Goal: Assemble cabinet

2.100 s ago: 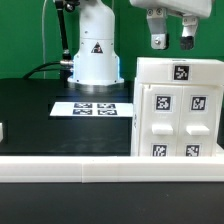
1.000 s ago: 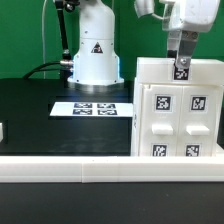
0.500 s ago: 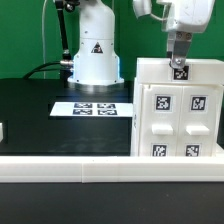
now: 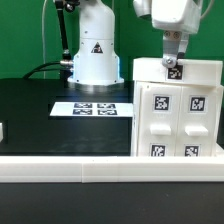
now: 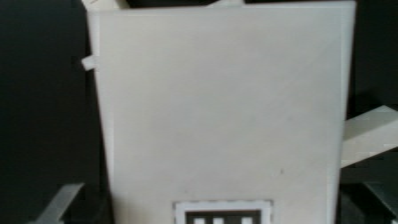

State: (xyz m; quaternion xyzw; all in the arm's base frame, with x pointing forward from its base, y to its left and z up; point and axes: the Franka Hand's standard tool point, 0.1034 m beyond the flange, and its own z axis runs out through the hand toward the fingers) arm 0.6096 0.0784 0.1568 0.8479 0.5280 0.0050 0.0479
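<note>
The white cabinet body (image 4: 176, 115) stands upright at the exterior view's right, with several black-and-white tags on its front panels. One tag (image 4: 173, 71) sits on its top slab. My gripper (image 4: 172, 60) hangs straight above that slab, its fingertips down at the tag. In the wrist view the white slab (image 5: 214, 100) fills most of the picture, with the tag (image 5: 226, 213) at its near end. My gripper (image 5: 222, 205) straddles the slab with its jaws closed on it. One grey finger (image 5: 59, 204) shows beside the slab's edge. The slab is held.
The marker board (image 4: 92, 108) lies flat on the black table, left of the cabinet. The white robot base (image 4: 92, 55) stands behind it. A white rail (image 4: 100, 168) runs along the front edge. A small white piece (image 4: 3, 130) shows at the far left edge.
The gripper turned from broadside to edge-on, came down from above the cabinet to its top slab, then shifted slightly toward the exterior view's left. The cabinet's top slab has moved slightly left too.
</note>
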